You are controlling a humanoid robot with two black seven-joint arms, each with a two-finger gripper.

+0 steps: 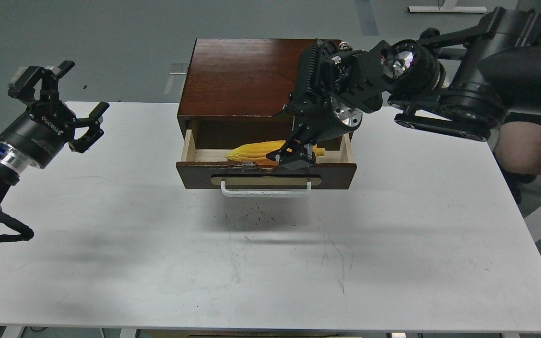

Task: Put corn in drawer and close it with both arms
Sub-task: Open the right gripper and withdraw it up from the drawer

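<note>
The yellow corn (255, 151) lies inside the open drawer (266, 174), on its pale wood floor, pointed tip to the left. My right gripper (294, 158) reaches down into the drawer over the corn's thick right end. Its fingers (283, 156) stand on either side of the cob and look loosened, and the cob's end pokes out to the right of them. My left gripper (71, 105) is open and empty, raised above the table's far left edge, well away from the drawer. The drawer's white bar handle (266, 191) faces me.
The dark brown cabinet (242, 75) that holds the drawer stands at the back middle of the white table (270, 263). A person's knee (524, 145) shows beyond the table's right edge. My right arm's thick links hang over the cabinet's right side.
</note>
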